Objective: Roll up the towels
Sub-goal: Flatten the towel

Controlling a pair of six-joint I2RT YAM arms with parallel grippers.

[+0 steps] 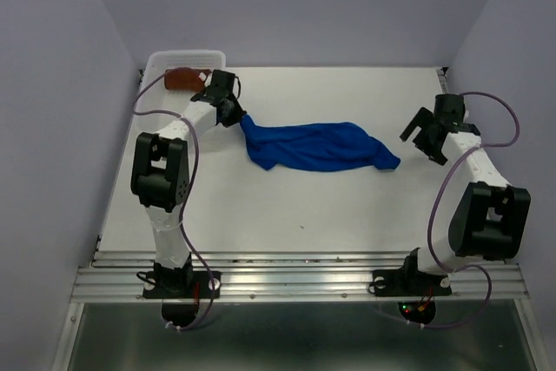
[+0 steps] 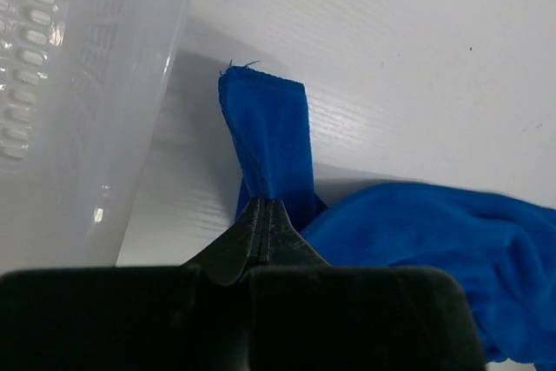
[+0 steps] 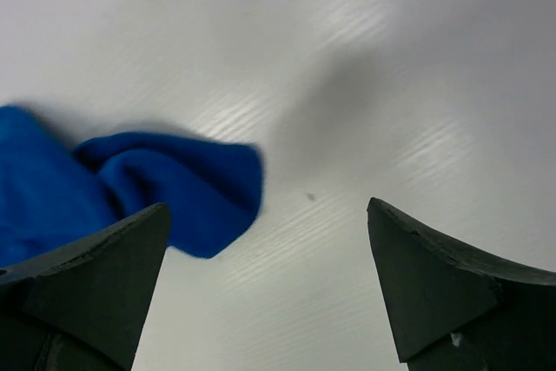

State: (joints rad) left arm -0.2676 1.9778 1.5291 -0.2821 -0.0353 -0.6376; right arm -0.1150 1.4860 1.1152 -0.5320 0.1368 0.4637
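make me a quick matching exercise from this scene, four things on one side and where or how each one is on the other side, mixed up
Column one:
1. blue towel
2. rust-brown towel
3. left gripper
4. right gripper

Column two:
A. open, over the bare table
B. lying in the white basket
C. crumpled across the middle of the table
D. shut on a corner of cloth

Pairs: 1-C, 2-B, 3-D, 4-A
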